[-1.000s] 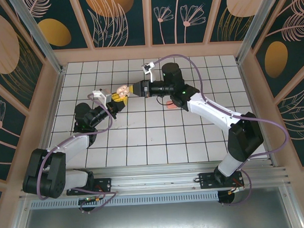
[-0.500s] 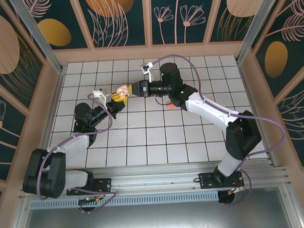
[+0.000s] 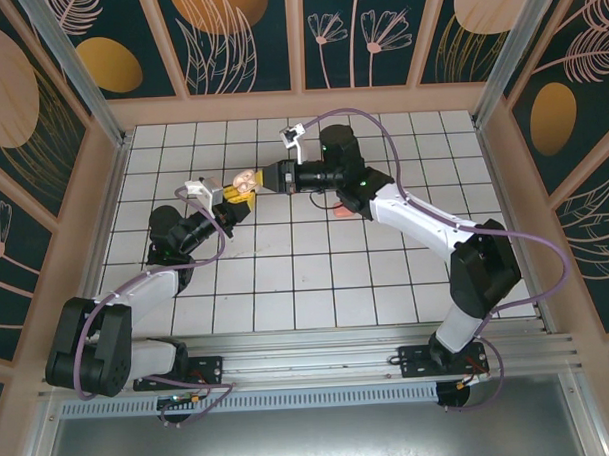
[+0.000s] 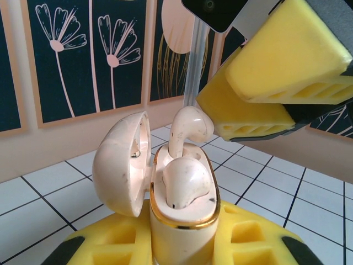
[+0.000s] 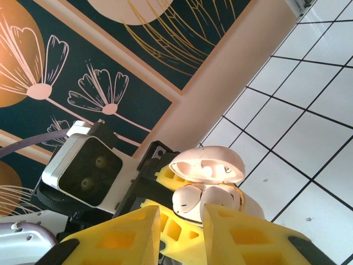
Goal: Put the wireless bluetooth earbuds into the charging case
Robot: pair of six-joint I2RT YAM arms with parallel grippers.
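floor (image 3: 317,288): white tiles, dark grout | walls (image 3: 243,40): dark floral panels, tan frames | light: even

The charging case (image 4: 182,223) stands upright between the pads of the left gripper (image 4: 182,245), above the far middle of the tiled table (image 3: 286,279). In the left wrist view its lid (image 4: 121,163) hangs open at its left side. One earbud (image 4: 186,181) sits in the case's near well. The other earbud (image 4: 187,126) stands taller behind it. The right gripper (image 4: 265,94) hovers just above and to the right of them.
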